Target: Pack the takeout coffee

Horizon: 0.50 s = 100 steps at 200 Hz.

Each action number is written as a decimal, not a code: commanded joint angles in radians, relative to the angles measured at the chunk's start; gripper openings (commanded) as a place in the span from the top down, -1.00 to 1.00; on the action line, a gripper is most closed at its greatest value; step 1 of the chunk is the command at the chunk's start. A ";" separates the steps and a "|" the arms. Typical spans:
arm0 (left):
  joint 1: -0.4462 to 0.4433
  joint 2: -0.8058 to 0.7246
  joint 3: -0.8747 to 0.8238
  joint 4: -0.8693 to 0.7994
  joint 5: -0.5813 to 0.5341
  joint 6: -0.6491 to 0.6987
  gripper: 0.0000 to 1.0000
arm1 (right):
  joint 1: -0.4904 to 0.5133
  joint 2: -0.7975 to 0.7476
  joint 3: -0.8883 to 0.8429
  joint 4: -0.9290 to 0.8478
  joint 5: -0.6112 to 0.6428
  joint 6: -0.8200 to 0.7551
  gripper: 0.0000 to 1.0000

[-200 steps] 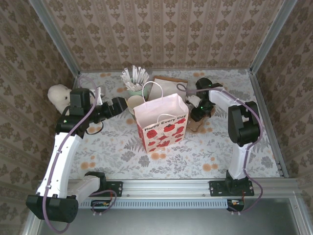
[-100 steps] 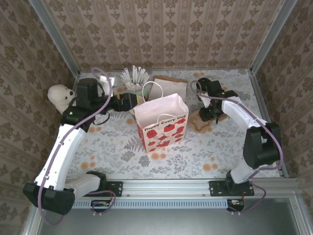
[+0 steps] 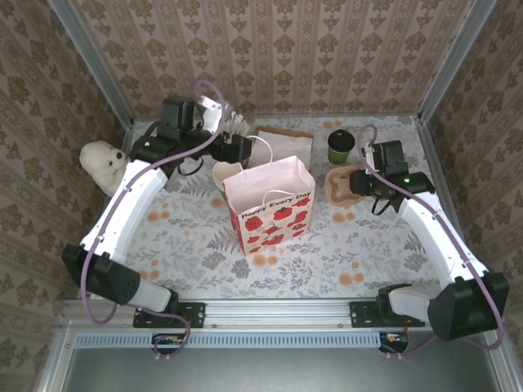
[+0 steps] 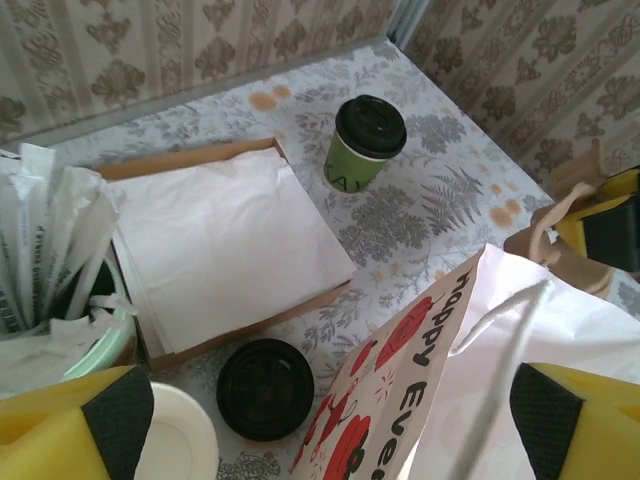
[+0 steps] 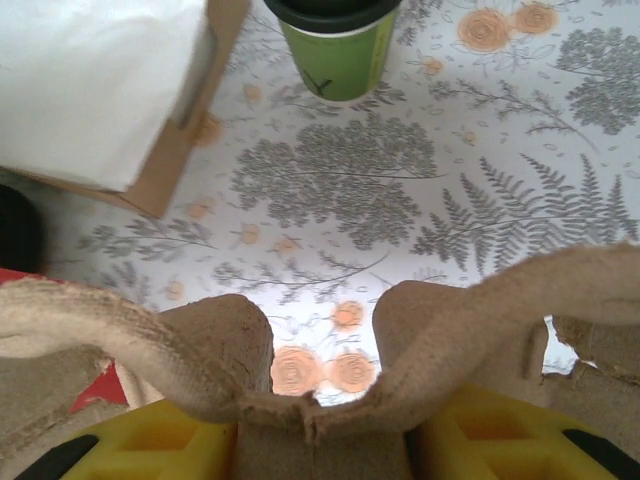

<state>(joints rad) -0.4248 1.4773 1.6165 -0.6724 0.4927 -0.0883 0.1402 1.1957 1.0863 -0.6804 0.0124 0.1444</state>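
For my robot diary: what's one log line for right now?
left tool open behind bag | right tool gripping cardboard carrier | takeout coffee upright on table, not yet packed

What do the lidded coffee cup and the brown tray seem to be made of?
The coffee cup is likely paper, with a matt green wall. Its lid looks like black plastic with a slight sheen. The brown tray is probably moulded paper pulp: rough and fibrous, with ragged edges.

Overhead; both wrist views toward takeout coffee point(image 4: 365, 145)
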 commanded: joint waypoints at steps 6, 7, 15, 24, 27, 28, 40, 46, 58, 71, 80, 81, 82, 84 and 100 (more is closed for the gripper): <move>-0.002 0.061 0.118 -0.115 0.115 0.041 -0.79 | 0.011 -0.067 0.057 0.005 -0.165 0.136 0.16; -0.002 0.063 0.120 -0.116 0.117 0.041 -0.79 | 0.012 -0.069 0.059 0.006 -0.168 0.139 0.16; -0.002 0.077 0.130 -0.119 0.124 0.039 -0.73 | 0.027 -0.084 0.072 0.009 -0.186 0.156 0.15; -0.002 0.086 0.135 -0.115 0.126 0.039 -0.66 | 0.045 -0.103 0.087 0.012 -0.187 0.167 0.14; -0.001 0.088 0.134 -0.113 0.126 0.040 -0.62 | 0.050 -0.108 0.090 0.012 -0.187 0.168 0.15; -0.001 0.089 0.134 -0.112 0.126 0.041 -0.62 | 0.052 -0.109 0.093 0.012 -0.187 0.170 0.15; 0.000 0.099 0.137 -0.103 0.116 0.036 -0.54 | 0.068 -0.119 0.110 0.012 -0.187 0.192 0.15; 0.000 0.104 0.139 -0.101 0.111 0.028 -0.54 | 0.075 -0.119 0.124 0.007 -0.191 0.204 0.15; -0.001 0.118 0.150 -0.103 0.107 0.013 -0.51 | 0.087 -0.114 0.151 0.002 -0.204 0.233 0.17; 0.000 0.129 0.158 -0.108 0.115 0.001 -0.40 | 0.113 -0.106 0.176 0.019 -0.225 0.257 0.18; 0.000 0.135 0.159 -0.108 0.113 -0.005 -0.31 | 0.134 -0.100 0.196 0.031 -0.235 0.272 0.18; 0.000 0.134 0.159 -0.108 0.112 -0.007 -0.30 | 0.136 -0.098 0.198 0.031 -0.235 0.273 0.18; 0.000 0.134 0.159 -0.108 0.112 -0.008 -0.29 | 0.138 -0.098 0.201 0.032 -0.235 0.275 0.18; 0.000 0.135 0.158 -0.108 0.111 -0.009 -0.26 | 0.143 -0.096 0.207 0.034 -0.234 0.277 0.18; 0.001 0.137 0.155 -0.108 0.110 -0.011 -0.10 | 0.168 -0.078 0.264 0.029 -0.226 0.292 0.19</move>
<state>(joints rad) -0.4248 1.6032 1.7447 -0.7643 0.5812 -0.0879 0.2729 1.0969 1.2636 -0.6765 -0.1783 0.3721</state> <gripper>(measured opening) 0.586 0.410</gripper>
